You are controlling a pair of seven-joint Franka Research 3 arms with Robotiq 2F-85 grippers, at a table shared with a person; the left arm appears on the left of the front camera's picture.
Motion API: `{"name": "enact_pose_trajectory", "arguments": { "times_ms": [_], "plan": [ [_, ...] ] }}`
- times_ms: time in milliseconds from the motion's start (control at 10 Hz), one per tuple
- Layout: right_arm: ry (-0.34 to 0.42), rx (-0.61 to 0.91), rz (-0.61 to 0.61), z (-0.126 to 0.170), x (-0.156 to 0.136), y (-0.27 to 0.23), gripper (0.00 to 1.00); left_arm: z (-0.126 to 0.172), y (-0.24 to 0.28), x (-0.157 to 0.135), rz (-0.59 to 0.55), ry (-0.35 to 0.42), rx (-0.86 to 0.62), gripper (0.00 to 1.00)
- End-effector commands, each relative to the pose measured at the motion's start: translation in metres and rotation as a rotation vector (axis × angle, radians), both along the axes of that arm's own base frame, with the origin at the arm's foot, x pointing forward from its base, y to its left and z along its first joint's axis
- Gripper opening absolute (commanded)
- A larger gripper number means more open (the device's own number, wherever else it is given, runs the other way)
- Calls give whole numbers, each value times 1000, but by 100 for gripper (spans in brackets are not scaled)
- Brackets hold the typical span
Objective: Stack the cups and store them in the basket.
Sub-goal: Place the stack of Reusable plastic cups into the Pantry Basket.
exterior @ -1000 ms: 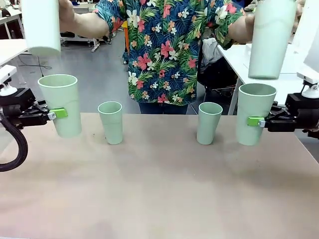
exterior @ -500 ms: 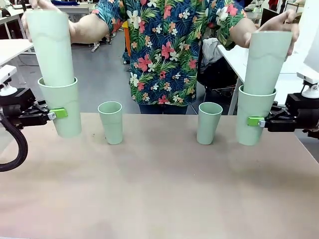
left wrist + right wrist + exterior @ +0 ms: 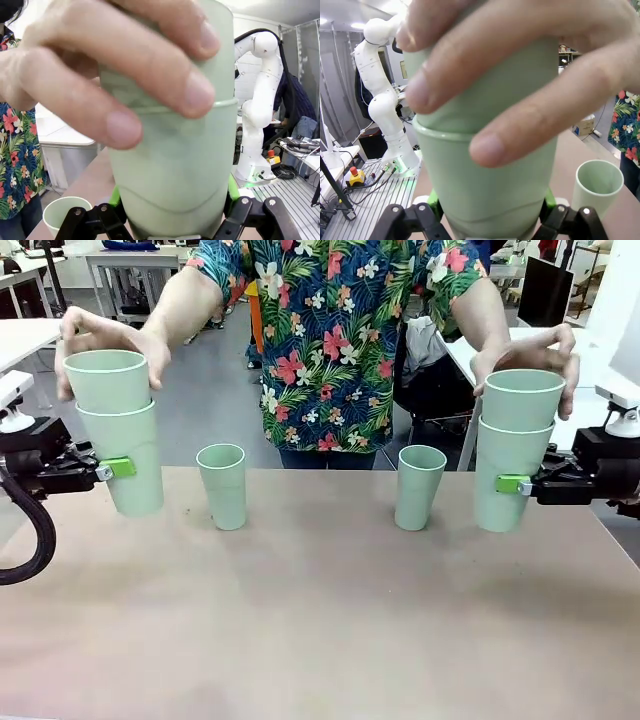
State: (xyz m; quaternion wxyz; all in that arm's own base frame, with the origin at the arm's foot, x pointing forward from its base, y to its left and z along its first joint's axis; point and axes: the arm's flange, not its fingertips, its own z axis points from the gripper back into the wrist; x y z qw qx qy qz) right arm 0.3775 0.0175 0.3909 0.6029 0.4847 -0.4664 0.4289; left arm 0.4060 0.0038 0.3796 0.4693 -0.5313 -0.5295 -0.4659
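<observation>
Front view, left edge. Left gripper [image 3: 116, 469]: pinches the lower left cup [image 3: 132, 445] between its green pads, below mid-height, and holds it upright. Nested inside, rim up, with its top part standing proud: the upper left cup [image 3: 107, 382], grasped around the rim from behind by a person's hand [image 3: 105, 335].

Front view, right edge, mirrored. Right gripper [image 3: 516, 484]: clamps the lower right cup [image 3: 512, 455] in the same way, upright. Seated in it: the upper right cup [image 3: 522, 400], with the person's other hand [image 3: 530, 348] curled over its rim from behind.

Between the two stacks, near the far edge of the desk [image 3: 320, 620]: the inner left cup [image 3: 222, 486] and the inner right cup [image 3: 420, 487], each upright, mouth up, single, well apart from each other and from both grippers.

(Contact between the gripped cups' bases and the desk: not decidable here.)

Left wrist view: lower left cup wedged between the green pads, the hand's fingers wrapped across the nested cup above. Inner left cup at the lower left corner.

Right wrist view: same arrangement, with the inner right cup at the lower right.
</observation>
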Motion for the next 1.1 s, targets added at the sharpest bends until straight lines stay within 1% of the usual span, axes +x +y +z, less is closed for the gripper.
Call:
{"name": "enact_pose_trajectory", "arguments": {
  "times_ms": [0,1000],
  "plan": [
    [-3,-4,-2,1,0,0,87,2,-1,0,-1,-4,-3,86],
    [-3,-4,-2,1,0,0,87,2,-1,0,-1,-4,-3,86]
  ]
}}
